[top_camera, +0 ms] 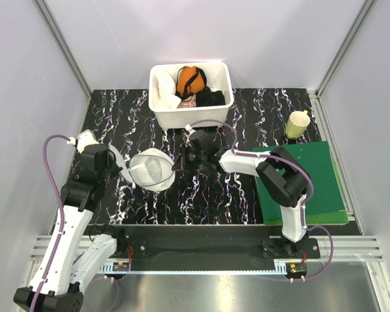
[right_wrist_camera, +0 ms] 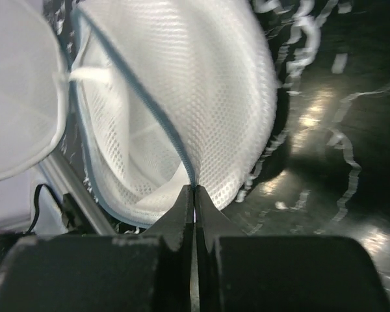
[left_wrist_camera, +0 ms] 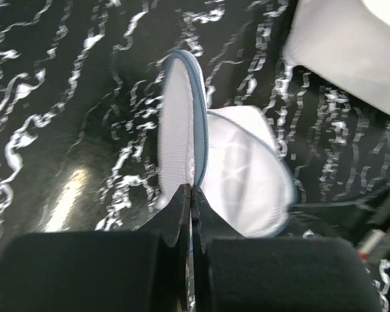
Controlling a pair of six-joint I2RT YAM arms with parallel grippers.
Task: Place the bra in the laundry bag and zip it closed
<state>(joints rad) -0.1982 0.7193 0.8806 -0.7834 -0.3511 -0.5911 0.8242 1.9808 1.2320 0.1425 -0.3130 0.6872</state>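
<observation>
Surface (top_camera: 260,195): black with white veining, walled on three sides, its near strip under my arms' bases. Green mat (top_camera: 315,188): on the right, reaching the right edge, part covered by my right arm. White tub (top_camera: 190,118): far edge, centre. Laundry bag (top_camera: 149,170): on the surface left of centre, apart from the tub, gaping like a clam. The left wrist view of it is partly blurred and the right one cuts off part of it. Bra (top_camera: 164,88): a white heap in the tub's left end, shape hard to make out, touching the orange garment (top_camera: 190,79). Black garment (top_camera: 212,97): tub's right end. Pale cup (top_camera: 298,123): upright, beyond the mat. My left hand (left_wrist_camera: 192,195): pressed together on the bag's blue zip rim, on its left side. My right hand (right_wrist_camera: 195,192): likewise pinching the zip rim, on the opposite side. Open room: bare surface between bag and mat, and left of the tub.
</observation>
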